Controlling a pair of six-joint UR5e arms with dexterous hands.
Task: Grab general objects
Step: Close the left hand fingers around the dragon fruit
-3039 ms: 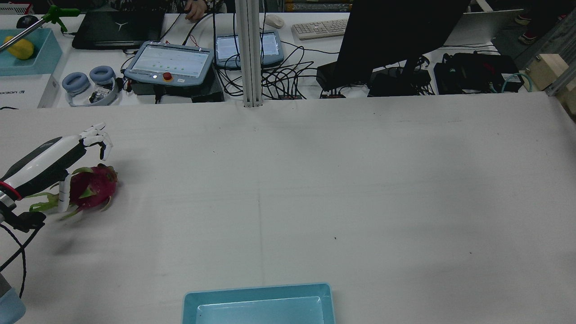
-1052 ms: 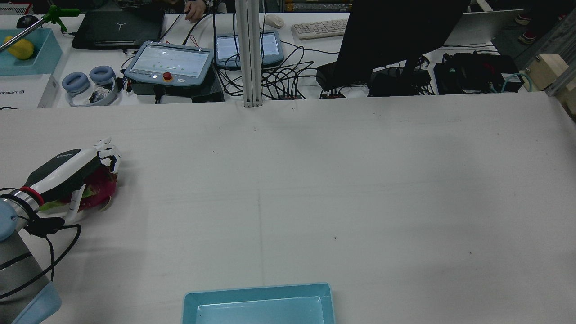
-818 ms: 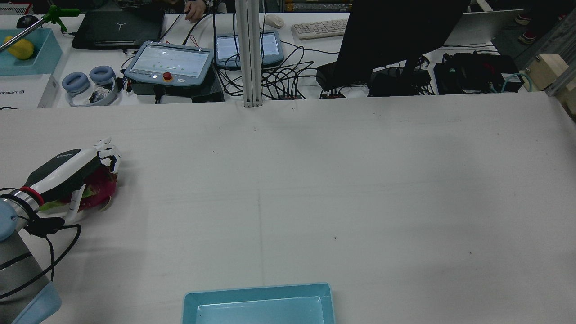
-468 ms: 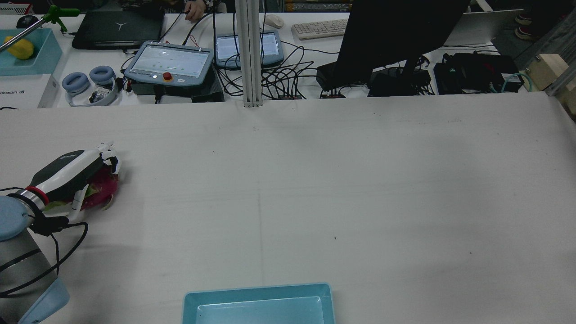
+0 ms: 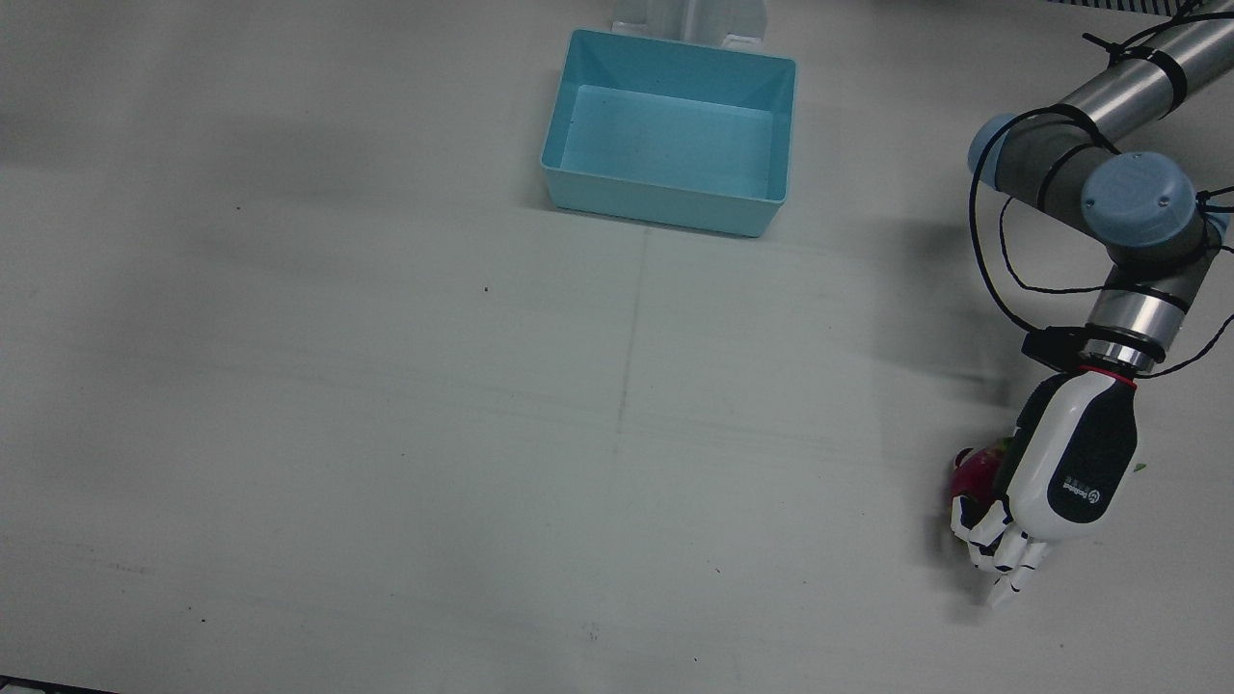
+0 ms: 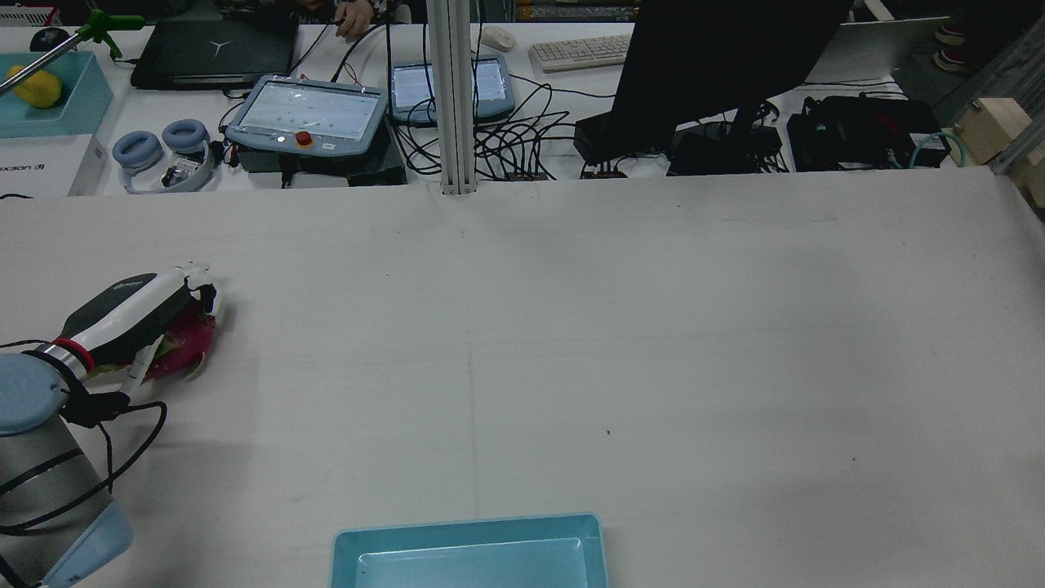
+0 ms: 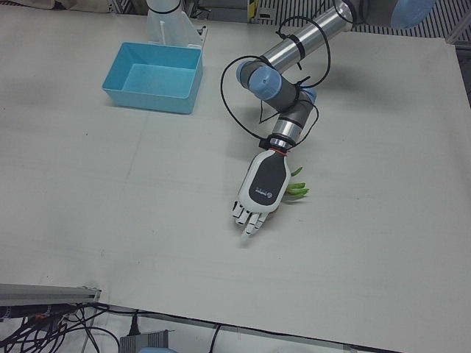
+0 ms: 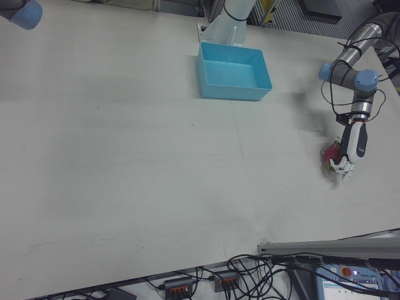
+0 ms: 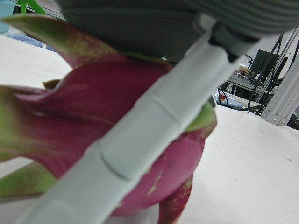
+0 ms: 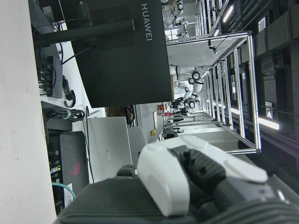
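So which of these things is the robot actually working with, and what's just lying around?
In use: the left robot hand, draped over the dragon fruit.

Lying about: blue bin, headphones, tablet controller, keyboard, laptop.

left hand (image 5: 1065,472) over dragon fruit (image 5: 974,472), bin (image 5: 669,207) well apart

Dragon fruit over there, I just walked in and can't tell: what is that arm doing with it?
The left hand lies over the dragon fruit near the table's left edge, fingers curled around it. The fruit seems to rest on the table, not lifted. The blue bin sits empty, well away from it. The right hand is off to the side, holding nothing that shows.
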